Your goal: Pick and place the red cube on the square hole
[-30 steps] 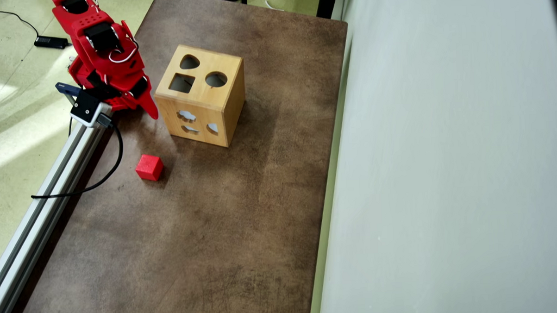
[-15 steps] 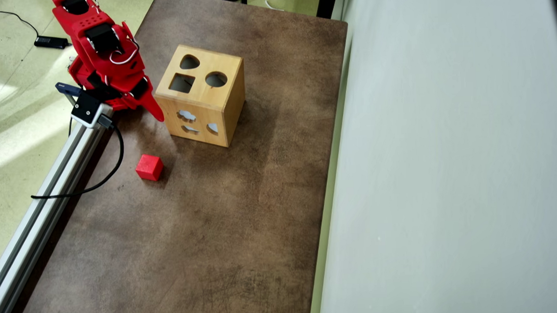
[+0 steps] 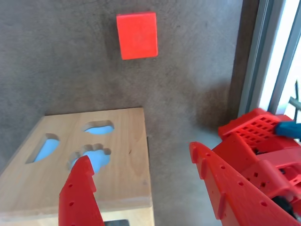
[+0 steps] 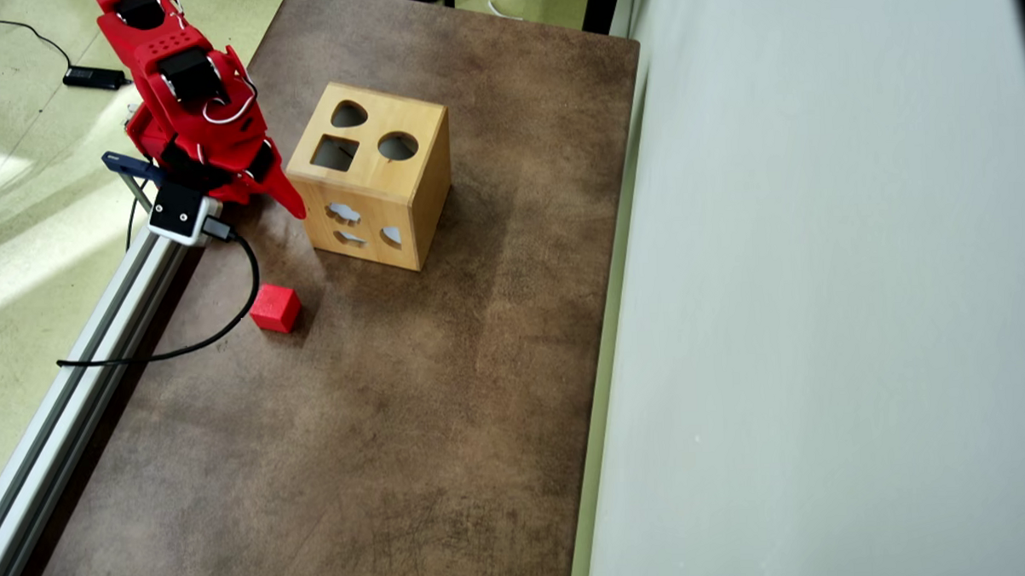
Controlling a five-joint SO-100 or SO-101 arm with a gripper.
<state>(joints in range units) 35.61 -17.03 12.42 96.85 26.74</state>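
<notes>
The red cube (image 4: 275, 307) lies on the brown table, left of and nearer than the wooden box (image 4: 371, 180); in the wrist view the red cube (image 3: 137, 35) sits at the top, well beyond the fingers. The square hole (image 4: 335, 153) is a dark cutout at the left of the box's top face. My red gripper (image 4: 284, 202) hovers by the box's left corner, about a box-width from the cube. In the wrist view the gripper (image 3: 138, 153) is open, with the box's cutout side face (image 3: 127, 160) behind the left finger and nothing held.
A round hole (image 4: 397, 145) and a teardrop hole (image 4: 349, 115) share the box top. An aluminium rail (image 4: 81, 371) runs along the table's left edge, with a black cable (image 4: 232, 319) looping close to the cube. A pale wall panel (image 4: 820, 311) bounds the right side.
The gripper has turned slightly in place, and the wrist camera and its cable have swung nearer the cube. Cube and box have not moved.
</notes>
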